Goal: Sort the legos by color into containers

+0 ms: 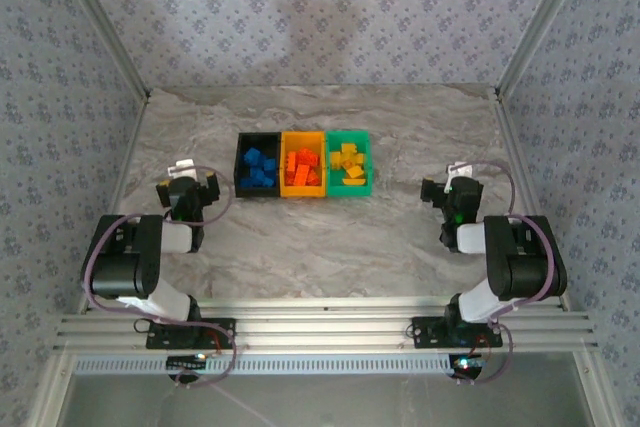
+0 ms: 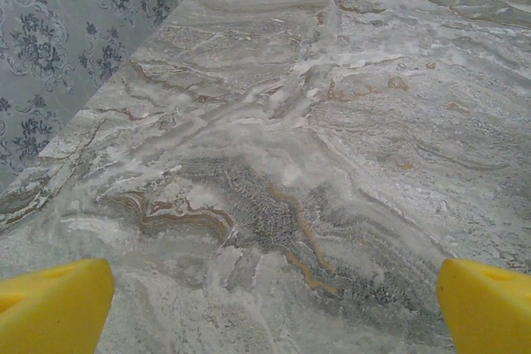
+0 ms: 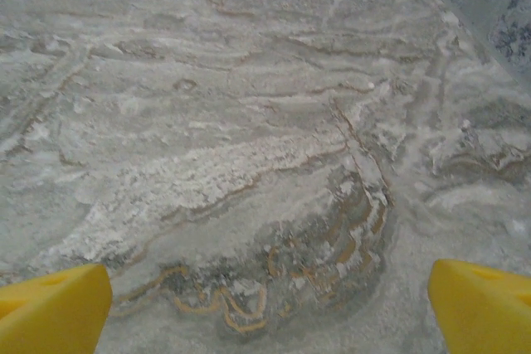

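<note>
Three joined containers stand in a row at the table's middle back. The black bin [image 1: 241, 159] holds blue legos [image 1: 260, 167], the orange-yellow bin [image 1: 302, 192] holds orange-red legos [image 1: 304, 169], and the green bin [image 1: 350, 190] holds yellow-orange legos [image 1: 349, 164]. My left gripper [image 1: 190, 185] rests low at the left, well apart from the bins. My right gripper [image 1: 448, 191] rests low at the right. Both stand open: in the left wrist view the left gripper [image 2: 274, 308] has yellow fingertips [image 2: 51, 308] wide apart over bare marble, and the right gripper [image 3: 270, 308] shows the same, its fingertips [image 3: 481, 308] spread.
The marble table [image 1: 320, 247] is framed by patterned walls at the back and sides, with metal posts [image 1: 100, 27] at the corners. An aluminium rail [image 1: 320, 332] carrying the arm bases runs along the near edge.
</note>
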`<state>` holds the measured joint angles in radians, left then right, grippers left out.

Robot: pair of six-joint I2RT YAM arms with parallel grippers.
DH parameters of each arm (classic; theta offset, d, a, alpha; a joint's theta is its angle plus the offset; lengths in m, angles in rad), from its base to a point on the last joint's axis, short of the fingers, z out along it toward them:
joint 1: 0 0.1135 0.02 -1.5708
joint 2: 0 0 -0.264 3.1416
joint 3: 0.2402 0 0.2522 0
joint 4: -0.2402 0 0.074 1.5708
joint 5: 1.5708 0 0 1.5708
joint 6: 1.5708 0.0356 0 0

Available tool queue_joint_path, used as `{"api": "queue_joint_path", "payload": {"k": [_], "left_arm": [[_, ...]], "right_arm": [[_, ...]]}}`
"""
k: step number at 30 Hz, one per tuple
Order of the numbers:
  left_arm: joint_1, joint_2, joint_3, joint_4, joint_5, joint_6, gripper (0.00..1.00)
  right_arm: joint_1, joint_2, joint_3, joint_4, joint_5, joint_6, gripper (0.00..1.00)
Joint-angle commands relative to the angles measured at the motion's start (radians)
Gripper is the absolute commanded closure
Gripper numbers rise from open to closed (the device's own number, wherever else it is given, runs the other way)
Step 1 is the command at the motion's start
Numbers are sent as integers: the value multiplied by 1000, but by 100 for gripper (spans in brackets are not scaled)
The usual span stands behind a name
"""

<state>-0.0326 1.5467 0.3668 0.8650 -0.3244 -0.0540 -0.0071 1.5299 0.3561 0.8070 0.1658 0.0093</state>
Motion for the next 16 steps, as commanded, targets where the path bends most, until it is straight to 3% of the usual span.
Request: {"api": "queue_joint_path", "payload": {"k": [1,16], "left_arm": [[2,-12,20,6,11,-18,0],[3,-10,21,6,28,-12,0]], "right_arm": [[-5,-7,20,30,-25,-15,0],[-3,-6,20,35,-24,-15,0]]}}
